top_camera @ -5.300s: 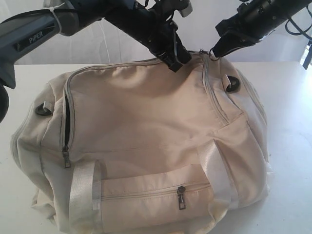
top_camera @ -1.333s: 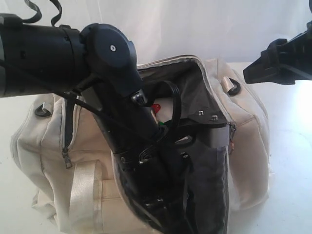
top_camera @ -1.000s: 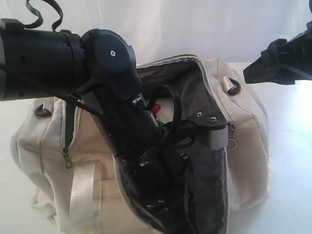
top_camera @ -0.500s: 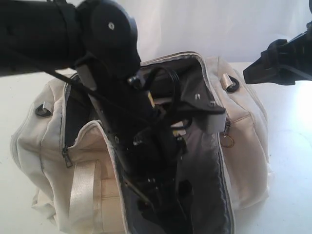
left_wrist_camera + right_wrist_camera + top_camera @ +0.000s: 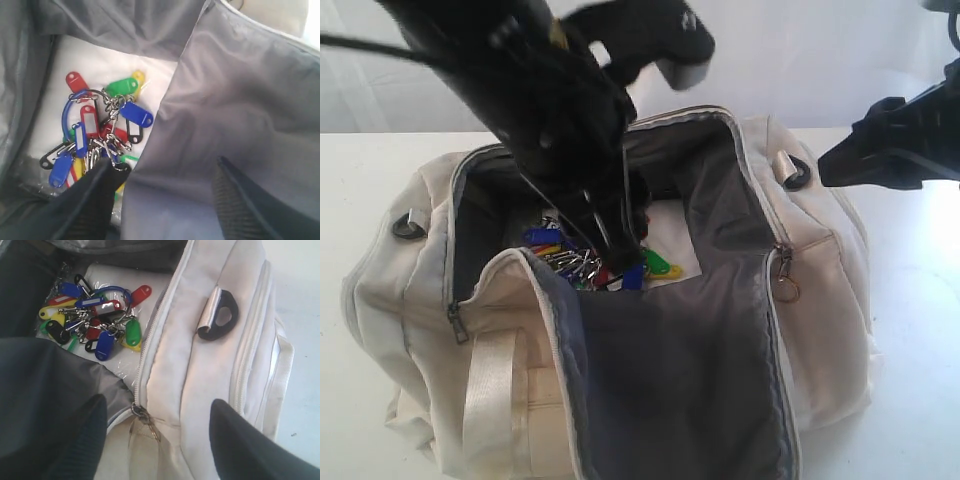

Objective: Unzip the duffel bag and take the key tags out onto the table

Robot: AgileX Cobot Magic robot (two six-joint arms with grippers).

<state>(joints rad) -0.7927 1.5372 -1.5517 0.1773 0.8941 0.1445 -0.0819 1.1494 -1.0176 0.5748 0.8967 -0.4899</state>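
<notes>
Cream duffel bag [image 5: 820, 300] sits on the white table [image 5: 920, 350], main zip open, top flap folded toward the near side with its grey lining [image 5: 670, 380] facing up. Near end of the bag is cut off by the exterior frame.

Key tags [image 5: 590, 262] are inside the bag, bunched on its pale floor: red, yellow, green, blue and black tags on rings, plus a blue loop. The flap edge and the arm hide part of the bunch.

Left gripper [image 5: 164, 167] is up above the bag opening, fingers wide apart, nothing clamped. One finger overlaps the edge of the bunch in the wrist view but doesn't touch it. In the exterior view that arm is a dark blur blocking the far side of the opening.

Right gripper [image 5: 157, 402] hangs above the bag's right end, clear of the fabric, fingers spread, empty. Its arm runs out of frame. Below it are a black D-ring [image 5: 220, 315] and a zipper pull [image 5: 783, 285].
</notes>
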